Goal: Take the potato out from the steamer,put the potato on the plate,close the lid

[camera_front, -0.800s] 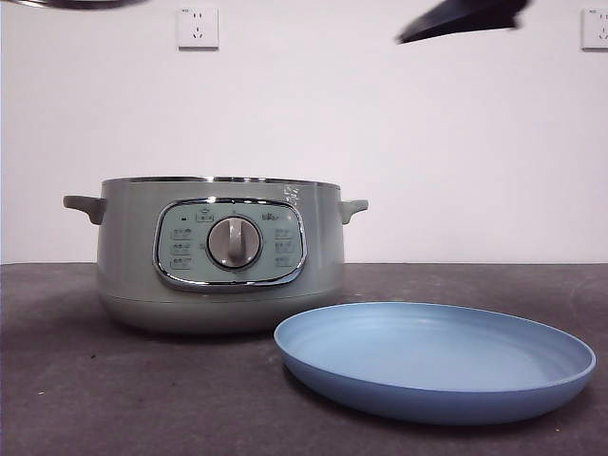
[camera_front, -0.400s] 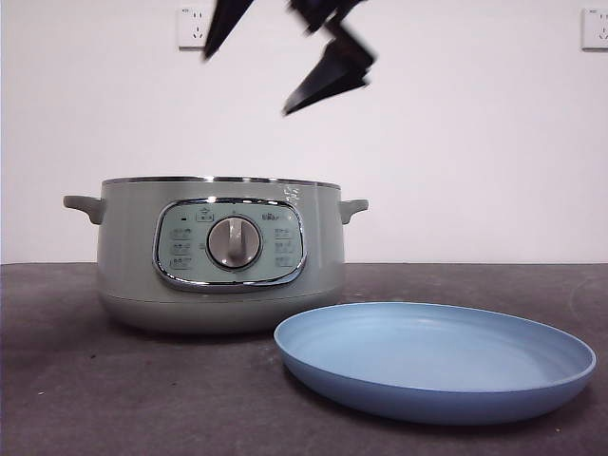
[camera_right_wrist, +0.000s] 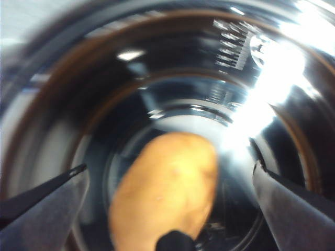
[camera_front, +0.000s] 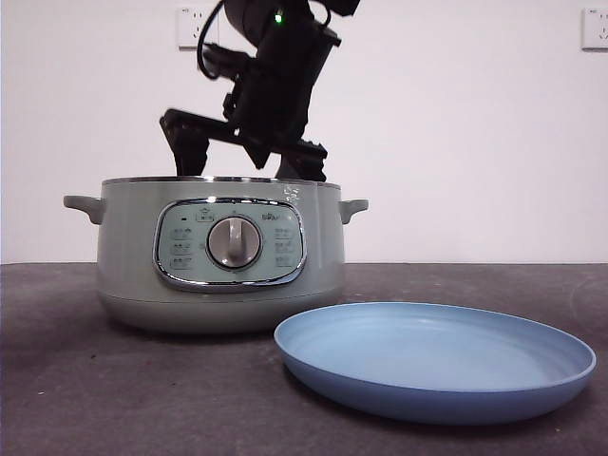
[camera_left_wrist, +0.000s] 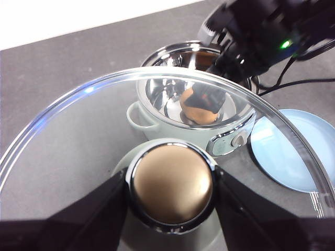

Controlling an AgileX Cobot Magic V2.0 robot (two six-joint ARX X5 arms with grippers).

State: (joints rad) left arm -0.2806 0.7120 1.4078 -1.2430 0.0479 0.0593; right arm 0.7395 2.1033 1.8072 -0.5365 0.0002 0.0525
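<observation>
The sage-green steamer (camera_front: 218, 252) stands open at the left of the table. The orange-brown potato (camera_right_wrist: 165, 185) lies on its shiny bottom; it also shows in the left wrist view (camera_left_wrist: 198, 110). My right gripper (camera_right_wrist: 170, 180) is open, its jaws spread on either side of the potato, down inside the pot mouth; the front view shows its arm (camera_front: 271, 90) above the rim. My left gripper (camera_left_wrist: 170, 191) is shut on the lid's knob (camera_left_wrist: 171, 183) and holds the glass lid (camera_left_wrist: 68, 136) high above the table. The light-blue plate (camera_front: 437, 356) lies at the front right.
The steamer's side handles (camera_front: 84, 205) stick out left and right. The dark table (camera_front: 114, 389) runs to a white wall with sockets (camera_front: 198, 27). Black cables (camera_left_wrist: 293, 83) hang near the right arm.
The right arm has come down from the top of the front view to the steamer's mouth, its open jaws now inside the pot. Steamer and plate have not moved.
</observation>
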